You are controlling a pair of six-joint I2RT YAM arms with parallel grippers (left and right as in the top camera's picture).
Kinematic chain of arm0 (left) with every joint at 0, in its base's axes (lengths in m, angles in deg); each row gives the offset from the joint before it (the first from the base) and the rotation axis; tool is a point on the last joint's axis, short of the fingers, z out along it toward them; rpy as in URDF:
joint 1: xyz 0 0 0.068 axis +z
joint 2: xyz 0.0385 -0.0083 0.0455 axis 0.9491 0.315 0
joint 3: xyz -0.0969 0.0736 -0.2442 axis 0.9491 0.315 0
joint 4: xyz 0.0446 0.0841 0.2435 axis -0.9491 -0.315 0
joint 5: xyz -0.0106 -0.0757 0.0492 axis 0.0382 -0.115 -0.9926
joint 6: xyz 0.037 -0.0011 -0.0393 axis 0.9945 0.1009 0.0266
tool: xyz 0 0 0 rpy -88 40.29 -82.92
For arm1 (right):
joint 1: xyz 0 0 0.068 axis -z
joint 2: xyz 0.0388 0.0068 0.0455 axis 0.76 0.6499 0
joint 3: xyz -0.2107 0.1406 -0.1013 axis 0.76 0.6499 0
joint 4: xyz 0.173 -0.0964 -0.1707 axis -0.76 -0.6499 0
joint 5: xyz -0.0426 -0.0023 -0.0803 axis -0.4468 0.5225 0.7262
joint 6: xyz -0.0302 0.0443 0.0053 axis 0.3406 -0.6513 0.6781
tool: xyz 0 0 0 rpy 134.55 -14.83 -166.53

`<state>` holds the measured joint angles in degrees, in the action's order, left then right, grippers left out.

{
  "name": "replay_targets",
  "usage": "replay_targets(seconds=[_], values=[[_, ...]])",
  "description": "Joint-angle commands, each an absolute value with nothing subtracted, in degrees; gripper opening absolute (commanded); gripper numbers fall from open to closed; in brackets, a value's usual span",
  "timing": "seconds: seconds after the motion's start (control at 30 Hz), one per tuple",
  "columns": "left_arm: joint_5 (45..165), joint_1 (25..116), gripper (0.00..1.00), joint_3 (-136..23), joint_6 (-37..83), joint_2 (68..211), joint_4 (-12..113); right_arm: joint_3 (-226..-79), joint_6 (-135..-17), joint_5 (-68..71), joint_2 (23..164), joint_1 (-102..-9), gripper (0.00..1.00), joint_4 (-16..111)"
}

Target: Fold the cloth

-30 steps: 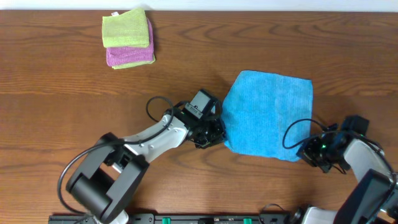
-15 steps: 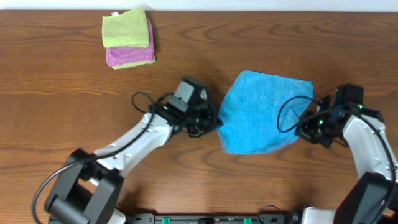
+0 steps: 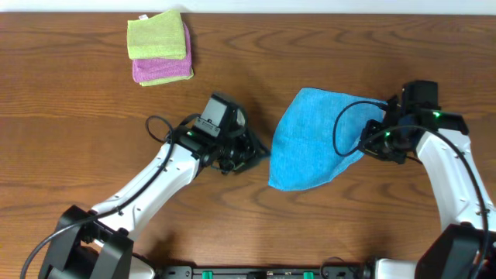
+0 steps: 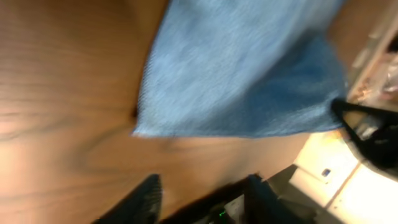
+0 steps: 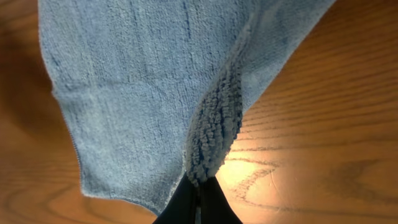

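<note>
Down at the near edge, both arms reach out over the wooden surface [image 3: 70,155], the left from the near-left and the right from the near-right.

The left hand [image 3: 256,152] is raised just beside the cloth's left edge, and it is apart from it. On the left wrist view its two dark fingers [image 4: 146,196] stand spread, with bare wood showing in the gap and nothing held. The blurred blue hem of the cloth [image 4: 242,74] lies just ahead of those fingertips, its near corner resting flat on the wood.

Across on the right, the right hand [image 3: 372,141] is at the cloth's right side. The right wrist view has its fingertips [image 5: 198,193] pressed tight together on a fuzzy ridge of blue terry. That is a firm pinch with the jaws closed on the fabric. From the pinch, the cloth [image 5: 137,81] spreads away over the wood, and one flap drapes off to the right.

From overhead, the sky-blue cloth [image 3: 310,143] lies right of centre, between the two hands. It is pulled out of square, narrowing to a rounded point at its near end. Its top edge runs towards the right hand, and a black cable [image 3: 341,128] loops over its right part.

Far back on the left, well apart from all this, sits a small stack with a lime-green cloth [image 3: 157,37] on top and a purple cloth [image 3: 161,68] beneath it.
</note>
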<state>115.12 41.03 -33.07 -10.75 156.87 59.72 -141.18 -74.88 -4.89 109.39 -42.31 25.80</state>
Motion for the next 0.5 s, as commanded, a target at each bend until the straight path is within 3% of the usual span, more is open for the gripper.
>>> replay_targets(seconds=[0.0, 0.23, 0.47], values=[[115.91, 40.07, 0.56, -33.11, -6.18, 156.47, 55.87, -141.88, -75.98, -2.29, 108.61, -42.92, 0.02, 26.50], [112.55, 36.90, 0.80, -32.89, -5.61, 156.54, 53.51, -141.88, -76.02, -1.45, 108.61, -42.90, 0.02, 28.27], [109.97, 33.03, 0.80, -30.86, -5.94, 162.05, 57.42, -141.88, -75.96, -0.97, 108.61, -42.90, 0.02, 29.54]])
